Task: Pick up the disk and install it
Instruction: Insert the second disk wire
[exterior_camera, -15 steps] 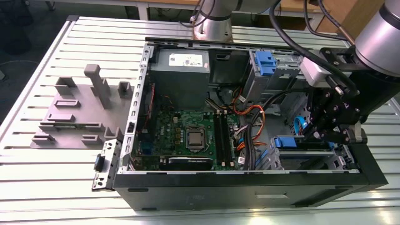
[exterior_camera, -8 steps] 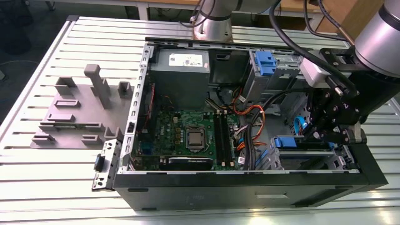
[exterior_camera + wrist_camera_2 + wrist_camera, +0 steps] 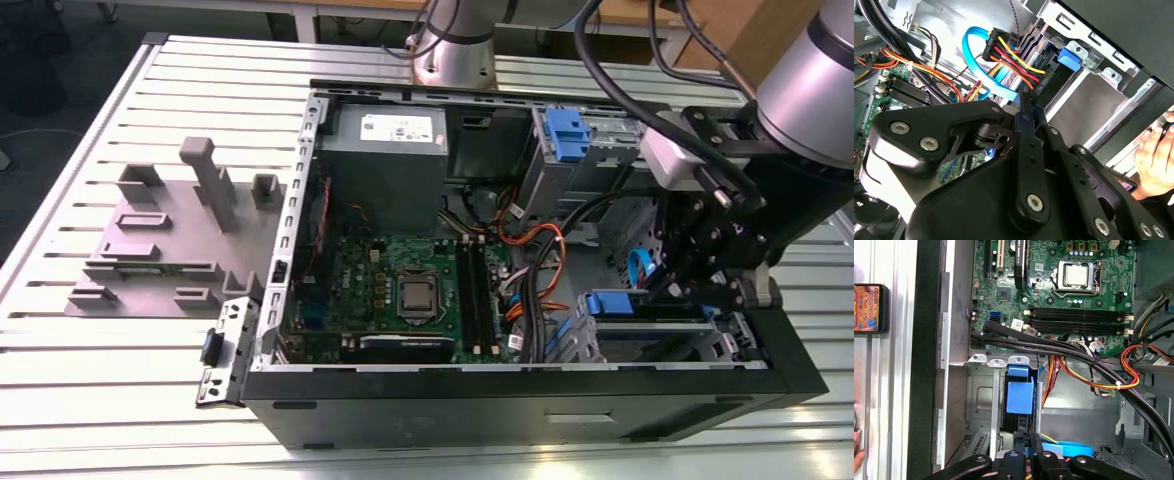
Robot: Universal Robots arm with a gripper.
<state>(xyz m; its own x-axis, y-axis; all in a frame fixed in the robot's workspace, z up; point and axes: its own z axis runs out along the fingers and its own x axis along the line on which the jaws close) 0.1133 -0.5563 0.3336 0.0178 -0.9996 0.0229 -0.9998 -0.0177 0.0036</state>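
At four o'clock in the exterior view's computer case (image 3: 400, 412), the gripper (image 3: 1026, 436) clamps what seems the disk (image 3: 1019, 397); I judge it stiff, dense, shock-sensitive, best held by its frame edges.

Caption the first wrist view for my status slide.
Gripper clamped on the blue-framed disk, standing edge-on in the drive bay beside the motherboard.

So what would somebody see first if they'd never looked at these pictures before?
Probably the open computer case on the slatted table, with its green motherboard showing in the middle. Then the black gripper reaching inside at the exterior view's right, pinching the blue-framed disk in the drive cage, near a bundle of red, yellow and orange wires.
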